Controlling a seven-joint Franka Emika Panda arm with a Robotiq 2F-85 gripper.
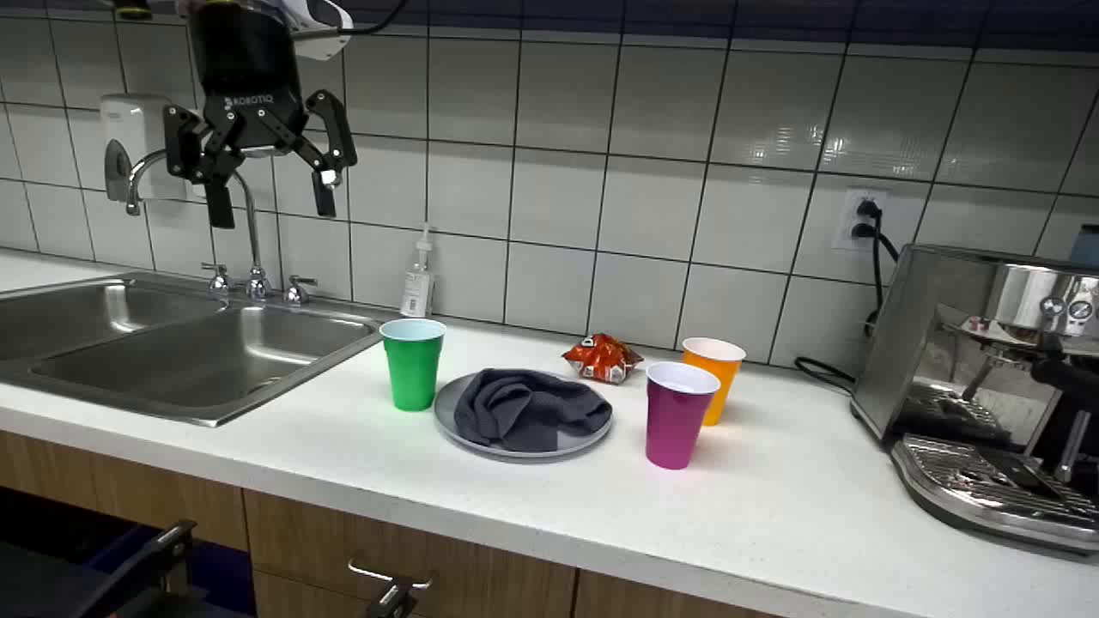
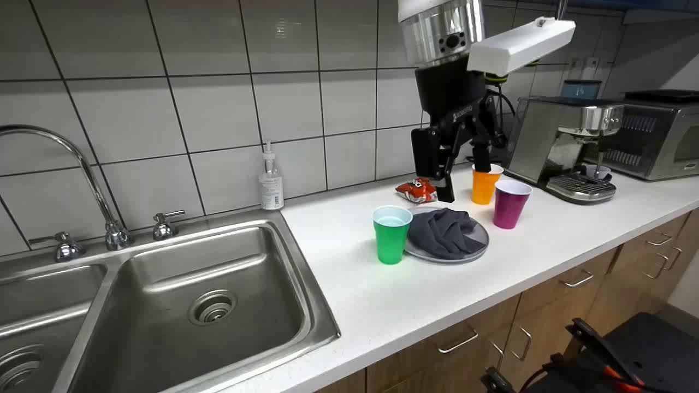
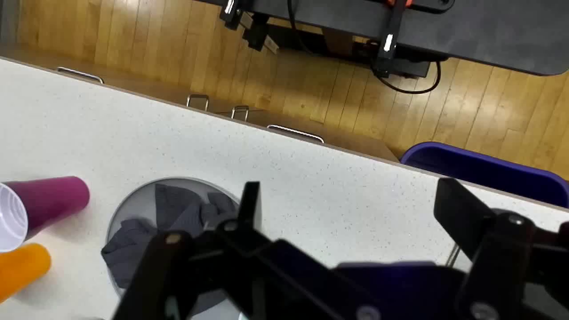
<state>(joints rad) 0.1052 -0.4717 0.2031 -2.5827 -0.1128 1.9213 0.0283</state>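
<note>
Green cup [image 1: 413, 367] with a pale interior — upright on the white counter [image 1: 515, 506] — stood between the sink [image 1: 206, 360] and a gray plate [image 1: 581, 439], close beside the plate's rim in both exterior views; whether the two touched, I could not tell. On that plate lay a dark gray cloth [image 1: 515, 410], crumpled and folded over itself. High above the counter hung the gripper [image 1: 273, 211], apart from everything below, its black housing lettered ROBOTIQ in white capitals, readable in an exterior view. Its jaws were spread wide with nothing gripped, and in the wrist view white counter showed in the gap between them, while one of its sides hid part of the plate and cloth. Beyond the plate, away from the sink, a purple cup [image 1: 678, 421] stood upright with an orange cup [image 1: 725, 374] just behind it, both white inside. Near the tiled wall [image 1: 657, 210] lay a shiny red snack bag [image 1: 603, 357]; pale lettering ran across its crinkled wrapper, too small to make out. A clear pump bottle [image 1: 417, 287] stood by the sink's corner, its white label carrying print too fine to read. Farther along the counter sat a steel coffee machine [image 2: 538, 143], and on the wall beside it two black plugs [image 1: 865, 230] filled an outlet [image 1: 846, 210].
</note>
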